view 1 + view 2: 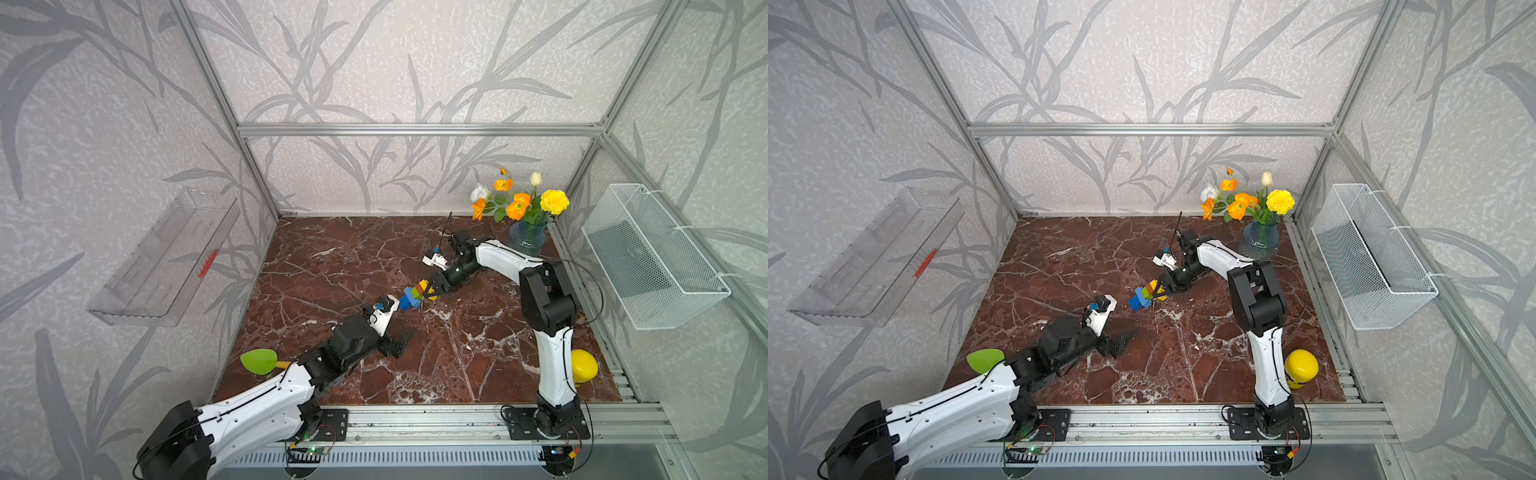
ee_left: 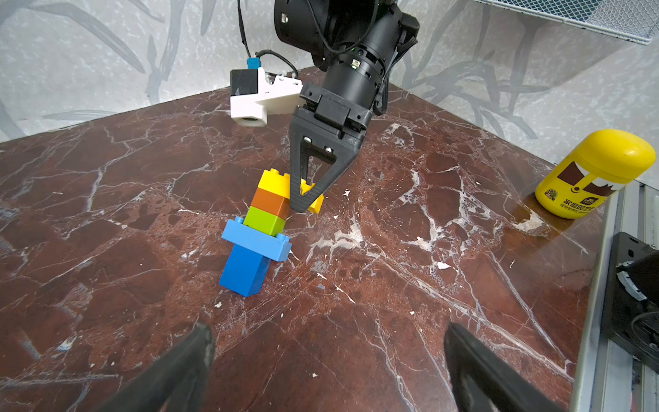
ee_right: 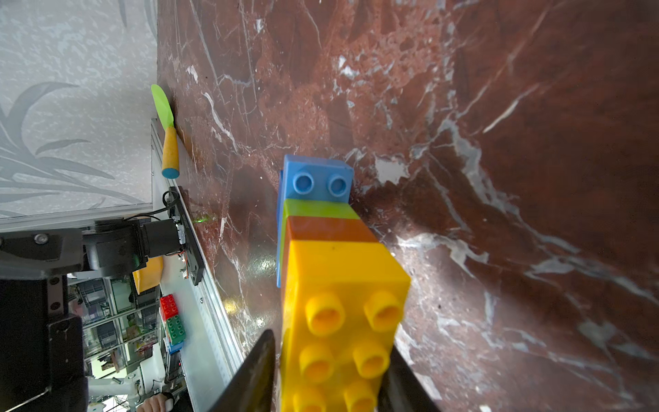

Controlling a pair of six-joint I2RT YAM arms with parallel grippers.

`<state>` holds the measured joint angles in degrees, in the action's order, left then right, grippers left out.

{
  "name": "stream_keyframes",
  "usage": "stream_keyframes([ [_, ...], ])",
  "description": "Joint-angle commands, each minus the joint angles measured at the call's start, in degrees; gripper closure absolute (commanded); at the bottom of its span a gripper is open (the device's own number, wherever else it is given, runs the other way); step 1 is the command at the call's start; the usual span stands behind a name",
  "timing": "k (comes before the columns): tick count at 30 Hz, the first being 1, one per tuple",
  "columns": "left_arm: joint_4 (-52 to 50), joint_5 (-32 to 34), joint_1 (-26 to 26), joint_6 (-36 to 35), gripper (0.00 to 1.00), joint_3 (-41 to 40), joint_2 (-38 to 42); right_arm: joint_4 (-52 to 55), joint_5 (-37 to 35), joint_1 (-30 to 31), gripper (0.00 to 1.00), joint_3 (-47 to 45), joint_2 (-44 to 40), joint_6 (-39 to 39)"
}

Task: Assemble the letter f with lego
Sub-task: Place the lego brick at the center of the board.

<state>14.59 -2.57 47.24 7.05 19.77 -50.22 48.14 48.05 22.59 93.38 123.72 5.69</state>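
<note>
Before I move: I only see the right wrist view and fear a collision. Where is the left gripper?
Observer: The left gripper is open and empty, aimed at the letter f but apart from it.
Operator: What sits under the light blue bar?
Observer: A dark blue brick, the letter's bottom piece.
Operator: And behind me?
Observer: A vase of flowers stands in the far corner, close beside the right arm.

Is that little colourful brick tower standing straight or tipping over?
Tipped: the letter f leans from its blue base, its yellow top slanting toward the right gripper, which straddles it.
</note>
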Motion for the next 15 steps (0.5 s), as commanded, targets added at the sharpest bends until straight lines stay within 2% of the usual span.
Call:
stream_keyframes([
  [1, -0.1, 0.7, 0.2, -0.7, 0.01, 0.6, 0.0, -0.6, 0.4, -0.5, 0.52, 0.3, 0.3, -0.2],
  [15, -0.2, 0.7, 0.2, -0.6, 0.01, 0.5, 0.1, -1.6, -0.7, -0.7, 0.51, -0.4, 2.1, -0.3],
])
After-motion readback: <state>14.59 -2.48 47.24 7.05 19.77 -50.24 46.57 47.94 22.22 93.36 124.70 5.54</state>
